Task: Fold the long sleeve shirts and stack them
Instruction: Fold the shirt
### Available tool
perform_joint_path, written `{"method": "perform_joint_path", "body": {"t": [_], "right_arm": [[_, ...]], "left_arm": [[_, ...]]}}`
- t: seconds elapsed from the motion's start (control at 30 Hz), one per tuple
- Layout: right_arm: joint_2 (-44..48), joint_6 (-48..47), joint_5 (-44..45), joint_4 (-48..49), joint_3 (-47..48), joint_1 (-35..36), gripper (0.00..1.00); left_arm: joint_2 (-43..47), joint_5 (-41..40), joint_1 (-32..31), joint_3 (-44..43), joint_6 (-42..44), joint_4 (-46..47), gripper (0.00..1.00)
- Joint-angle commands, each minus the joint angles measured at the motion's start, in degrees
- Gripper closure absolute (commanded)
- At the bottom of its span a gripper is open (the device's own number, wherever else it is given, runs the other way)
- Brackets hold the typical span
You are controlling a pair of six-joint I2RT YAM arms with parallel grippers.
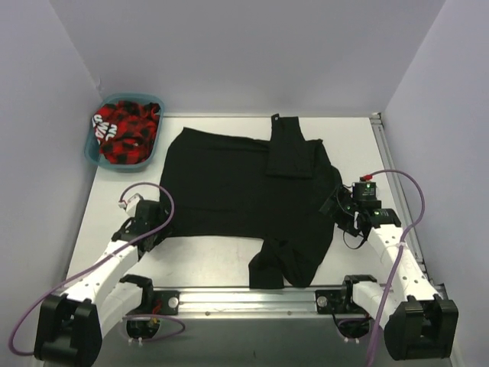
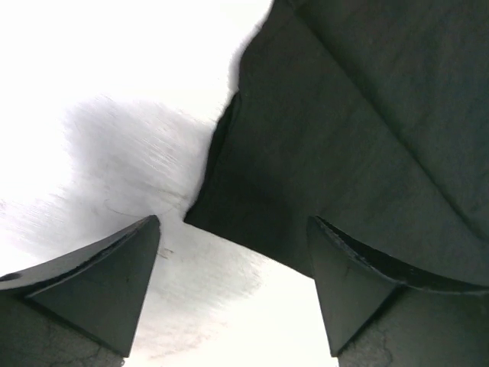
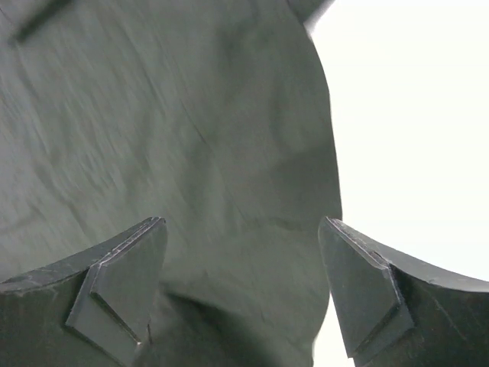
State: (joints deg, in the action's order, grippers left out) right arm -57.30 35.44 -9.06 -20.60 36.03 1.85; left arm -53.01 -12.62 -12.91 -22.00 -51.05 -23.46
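A black long sleeve shirt [image 1: 237, 191] lies spread on the white table [image 1: 206, 260]. One sleeve [image 1: 290, 149] is folded over its far right part, and the other sleeve [image 1: 279, 264] lies bunched near the front edge. My left gripper [image 1: 157, 228] is open at the shirt's near left corner. In the left wrist view that corner [image 2: 229, 206] lies between the spread fingers of the left gripper [image 2: 233, 229], ungripped. My right gripper [image 1: 336, 208] is open over the shirt's right edge. The right wrist view shows the right gripper [image 3: 242, 229] with black cloth [image 3: 191, 153] under its parted fingers.
A teal basket [image 1: 93, 157] at the far left corner holds a red and black plaid garment [image 1: 126, 131]. A metal rail [image 1: 252, 298] runs along the near edge between the arm bases. Pale walls close in the table on three sides.
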Motion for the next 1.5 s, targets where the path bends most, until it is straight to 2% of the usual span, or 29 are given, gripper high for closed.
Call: {"method": "perform_joint_path", "body": {"t": [0.0, 0.07, 0.3, 0.43, 0.53, 0.57, 0.67, 0.7, 0.9, 1.23, 1.37, 1.47], "right_arm": [[6.1, 1.5, -1.2, -5.9, -2.5, 0.8, 0.17], [9.5, 1.7, -1.0, -7.6, -3.5, 0.9, 0.15], [14.1, 2.2, -0.5, -10.2, -5.4, 0.9, 0.15], [13.8, 2.4, 0.4, -10.5, -5.5, 0.9, 0.15], [13.4, 2.5, 1.1, -10.5, -5.4, 1.0, 0.15], [13.4, 2.6, 1.3, -10.6, -5.4, 1.0, 0.15], [12.2, 2.9, 2.9, -11.2, -5.5, 0.9, 0.15], [11.2, 2.9, 3.3, -11.3, -5.5, 0.8, 0.15], [5.0, 3.1, 4.5, -12.8, -5.8, 0.9, 0.14], [-2.6, 2.8, 4.1, -10.8, -7.6, 1.5, 0.29], [-5.5, 3.4, 1.9, -8.8, -8.5, 2.3, 0.32], [-7.3, 3.6, 0.3, -7.5, -9.0, 2.9, 0.44]], "left_arm": [[-2.1, -3.5, 0.4, -0.1, -0.6, -0.3, 0.13], [-4.0, -3.3, 0.3, -0.2, -0.4, 0.8, 0.15], [-9.3, -2.2, 0.0, -0.9, 0.7, 1.9, 0.35], [-11.3, -1.7, -1.9, -1.7, 0.9, 2.2, 0.52], [-11.2, -2.0, -3.2, -1.9, 0.8, 1.8, 0.7], [-11.1, -2.0, -3.3, -1.9, 0.8, 1.7, 0.78], [-9.4, -2.0, -3.5, -2.3, 0.8, 0.4, 0.92], [-8.9, -1.9, -3.8, -2.6, 0.9, -0.1, 0.99], [-3.9, -1.7, -4.4, -5.0, 1.9, -4.7, 1.0], [-1.2, -0.3, -4.6, -6.7, 3.3, -7.1, 1.0], [-0.7, -0.3, -4.6, -6.7, 3.5, -7.1, 1.0], [-0.6, -0.8, -4.5, -6.7, 3.6, -7.5, 1.0]]}}
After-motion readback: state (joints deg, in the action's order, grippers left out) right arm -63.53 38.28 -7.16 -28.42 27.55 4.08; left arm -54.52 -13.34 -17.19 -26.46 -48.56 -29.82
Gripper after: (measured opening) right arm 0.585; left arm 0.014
